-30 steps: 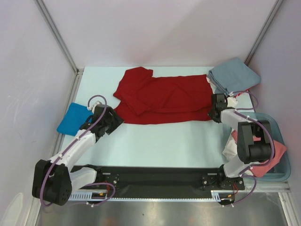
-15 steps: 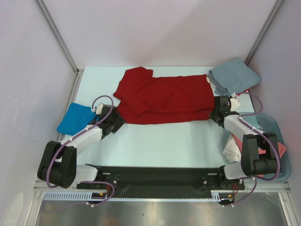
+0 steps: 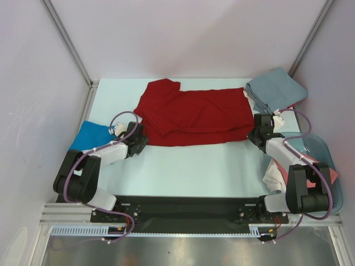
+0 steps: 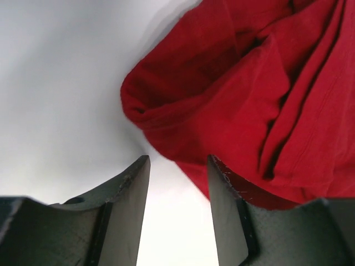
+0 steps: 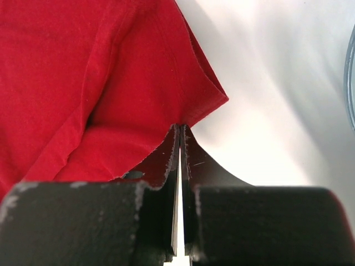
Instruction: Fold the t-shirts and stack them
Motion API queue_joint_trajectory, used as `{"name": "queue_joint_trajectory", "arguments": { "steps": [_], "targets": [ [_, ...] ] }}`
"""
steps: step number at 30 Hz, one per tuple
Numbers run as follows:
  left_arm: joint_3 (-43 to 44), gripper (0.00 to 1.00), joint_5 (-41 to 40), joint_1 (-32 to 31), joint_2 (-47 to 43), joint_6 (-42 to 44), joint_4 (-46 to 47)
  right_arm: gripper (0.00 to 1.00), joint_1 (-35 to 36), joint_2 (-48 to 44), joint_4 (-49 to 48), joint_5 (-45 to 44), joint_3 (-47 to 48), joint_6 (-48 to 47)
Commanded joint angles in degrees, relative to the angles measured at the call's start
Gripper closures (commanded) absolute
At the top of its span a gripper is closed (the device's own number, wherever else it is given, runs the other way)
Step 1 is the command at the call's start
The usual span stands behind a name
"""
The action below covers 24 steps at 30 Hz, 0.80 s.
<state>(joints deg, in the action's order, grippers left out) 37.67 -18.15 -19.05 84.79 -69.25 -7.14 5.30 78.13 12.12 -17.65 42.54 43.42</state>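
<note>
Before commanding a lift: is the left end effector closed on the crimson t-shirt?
No, the left end effector is open: its fingers stand apart with table showing between them, the crimson t-shirt only at their tips.

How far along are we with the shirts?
Done: grey-blue shirt lies folded at the far right corner. In hand: the crimson red t-shirt is partly folded; the open left gripper and the closed right gripper sit at its near corners. Left: finishing it, then seemingly the bright blue shirt at the left edge and pink and white shirts in the light-blue bin.
</note>
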Motion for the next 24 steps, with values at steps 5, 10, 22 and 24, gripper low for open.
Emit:
{"name": "queue_joint_trajectory", "arguments": {
  "steps": [5, 10, 22, 24],
  "targets": [
    [2.14, 0.54, -2.50, -0.38, 3.44, -2.20, 1.95, 1.00, 0.15, -3.16, 1.15, -0.19, 0.43, -1.32],
    [3.29, 0.76, -5.49, -0.11, 4.68, -3.87, -2.27, 1.00, 0.06, -4.12, 2.38, 0.07, 0.70, -1.32],
    [20.04, 1.00, -7.78, 1.29, -0.41, 6.75, -17.01, 1.00, -2.04, -0.79, 8.09, 3.57, 10.96, -3.86],
    [23.48, 1.00, -8.39, 1.38, -1.64, 7.99, -20.01, 1.00, -3.27, 0.18, 10.02, 4.72, 14.30, -4.04]
  ]
}}
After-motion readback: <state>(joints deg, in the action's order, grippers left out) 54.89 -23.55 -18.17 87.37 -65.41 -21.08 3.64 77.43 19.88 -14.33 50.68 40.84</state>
